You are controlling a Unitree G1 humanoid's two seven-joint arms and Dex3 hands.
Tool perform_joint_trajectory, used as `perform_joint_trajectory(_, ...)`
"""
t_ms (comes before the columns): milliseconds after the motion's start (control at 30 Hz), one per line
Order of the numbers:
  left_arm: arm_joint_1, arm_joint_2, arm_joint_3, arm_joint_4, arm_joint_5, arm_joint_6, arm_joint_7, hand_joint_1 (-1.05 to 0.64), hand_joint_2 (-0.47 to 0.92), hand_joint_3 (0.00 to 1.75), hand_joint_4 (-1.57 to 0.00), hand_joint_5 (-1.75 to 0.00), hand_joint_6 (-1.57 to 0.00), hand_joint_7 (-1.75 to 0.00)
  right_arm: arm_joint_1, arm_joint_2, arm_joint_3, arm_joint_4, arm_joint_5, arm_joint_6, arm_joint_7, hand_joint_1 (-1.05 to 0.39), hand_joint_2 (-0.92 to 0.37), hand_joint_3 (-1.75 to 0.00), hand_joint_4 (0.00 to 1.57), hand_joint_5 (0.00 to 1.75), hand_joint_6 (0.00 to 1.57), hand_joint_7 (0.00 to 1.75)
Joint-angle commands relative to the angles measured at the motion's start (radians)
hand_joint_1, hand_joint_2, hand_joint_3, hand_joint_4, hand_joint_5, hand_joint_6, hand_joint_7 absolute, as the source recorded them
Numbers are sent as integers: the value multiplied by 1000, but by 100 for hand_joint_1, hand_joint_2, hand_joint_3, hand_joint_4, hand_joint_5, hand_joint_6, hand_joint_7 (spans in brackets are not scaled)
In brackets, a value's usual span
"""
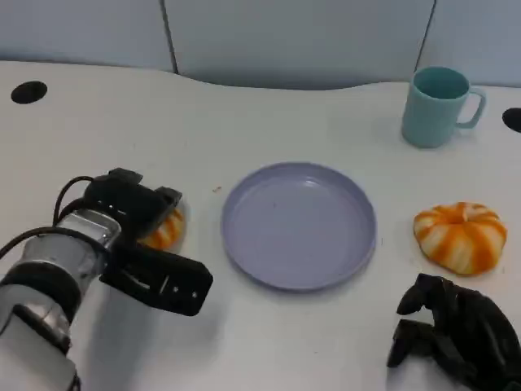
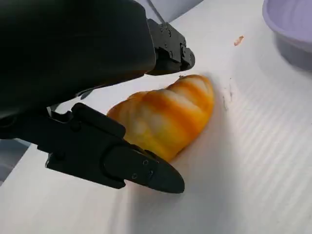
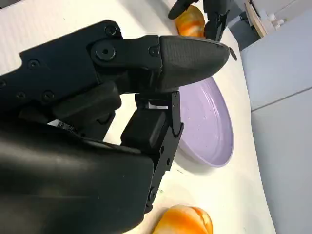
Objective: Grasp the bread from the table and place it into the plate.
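Note:
A striped orange and white bread roll [image 1: 168, 229] [image 2: 165, 117] lies on the white table left of the lilac plate [image 1: 299, 224] [image 2: 292, 24]. My left hand [image 1: 138, 244] [image 2: 97, 97] hovers over it, fingers apart, one finger [image 2: 170, 48] beyond the roll and another [image 2: 141, 170] on its near side; the roll still rests on the table. A second, rounder roll [image 1: 460, 236] [image 3: 185, 222] sits right of the plate [image 3: 209, 122]. My right hand [image 1: 456, 330] [image 3: 122, 97] rests low at the front right, holding nothing.
A teal mug [image 1: 435, 106] stands at the back right, behind the plate. Dark round holes [image 1: 28, 91] mark the table's far corners. A small crumb [image 2: 238, 40] lies between roll and plate. In the right wrist view the far roll [image 3: 190, 22] sits under my left hand [image 3: 214, 14].

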Motion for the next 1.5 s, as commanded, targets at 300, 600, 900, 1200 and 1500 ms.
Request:
perform_joint_trajectory(300,-40,-50,-9,87,-65,98,1,-67,83,1,-4,-4,-8,0,37,-33,-23,-18,13,26,5,-42,-92,-47,121,116,110,109)
perform_joint_trajectory(600,-16,-36,13,96,-125,44,19,-38,88,3,-34,-15,-32,-6,54,-34,-20,-44,23,36,-1,-42,-92,-47,122,116,111,109)
perform_joint_trajectory(900,28,2,-18,96,-111,-30,249,-32,91,6,-74,-164,-120,-8,71,-40,-17,-58,29,34,12,-43,-92,-47,119,117,109,110)
perform_joint_trajectory(1200,35,10,-43,98,-106,-29,340,-27,92,28,-72,-175,-52,-165,79,-33,-10,-76,19,31,-7,-43,-92,-47,119,118,109,111)
perform_joint_trajectory(1500,23,19,-56,96,-90,-32,367,-27,92,24,-72,-175,-61,-144,78,-26,-5,-64,17,8,0,-42,-92,-50,118,119,107,112)
